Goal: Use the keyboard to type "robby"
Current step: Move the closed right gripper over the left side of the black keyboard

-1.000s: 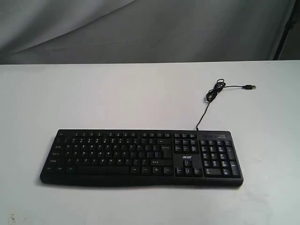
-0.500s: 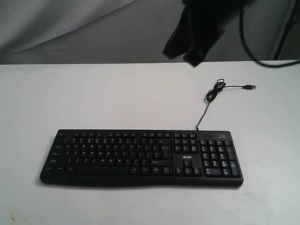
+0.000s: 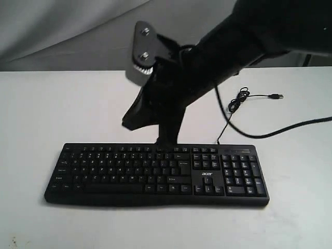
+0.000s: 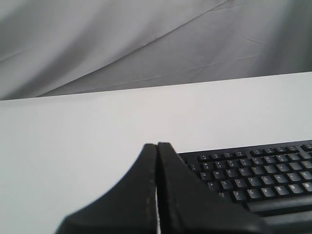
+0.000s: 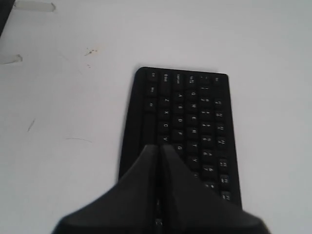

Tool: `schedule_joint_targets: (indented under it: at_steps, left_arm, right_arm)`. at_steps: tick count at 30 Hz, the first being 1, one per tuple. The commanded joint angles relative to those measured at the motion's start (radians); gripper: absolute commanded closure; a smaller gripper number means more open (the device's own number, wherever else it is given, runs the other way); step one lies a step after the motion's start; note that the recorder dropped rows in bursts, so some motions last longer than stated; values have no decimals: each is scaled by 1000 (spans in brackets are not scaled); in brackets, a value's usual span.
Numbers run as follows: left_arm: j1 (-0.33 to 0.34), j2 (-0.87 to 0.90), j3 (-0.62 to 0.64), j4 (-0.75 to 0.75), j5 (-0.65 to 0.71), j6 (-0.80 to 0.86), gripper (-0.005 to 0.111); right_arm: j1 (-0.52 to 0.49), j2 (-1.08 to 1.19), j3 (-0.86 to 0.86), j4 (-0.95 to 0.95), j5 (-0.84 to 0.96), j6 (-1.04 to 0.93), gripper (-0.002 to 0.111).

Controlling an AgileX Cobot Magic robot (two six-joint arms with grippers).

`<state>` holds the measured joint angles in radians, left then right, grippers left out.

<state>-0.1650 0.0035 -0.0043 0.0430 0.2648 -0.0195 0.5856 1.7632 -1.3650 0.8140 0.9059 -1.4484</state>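
Observation:
The black keyboard (image 3: 114,174) lies across the near part of the white table (image 3: 62,104), with an "acer" logo right of the main keys. My right gripper (image 3: 166,141) reaches in from the upper right. Its shut tip hangs over the keyboard's far edge, near the middle. In the right wrist view the right gripper (image 5: 160,146) is shut and empty above the letter keys of the keyboard (image 5: 195,107). My left gripper (image 4: 157,144) is shut and empty, raised beyond the left end of the keyboard (image 4: 263,175). It does not show in the exterior view.
The keyboard's thin cable (image 3: 236,104) coils behind it and ends in a USB plug (image 3: 278,96). A thick black arm cable (image 3: 290,129) drapes over the table at right. Grey cloth (image 3: 78,36) hangs behind the table. Small dark marks (image 5: 90,51) dot the table.
The right arm, absent one second ago, has swung in from the upper right and come down to the keyboard's far edge. The keyboard has not moved.

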Motion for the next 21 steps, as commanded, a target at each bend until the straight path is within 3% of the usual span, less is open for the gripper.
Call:
schedule_joint_targets:
  at_steps: [1,13,21]
  left_arm:
    - [-6,-3,4,5,-6,-3,107]
    - [-6,-3,4,5,-6,-3,107]
    - [-6,-3,4,5,-6,-3,107]
  right_arm:
    - [95,84,7,-48,-73,22,108]
    - [173,172,2,-173,-318,141,108]
    - [173,318,-187,-206,-213,215,108]
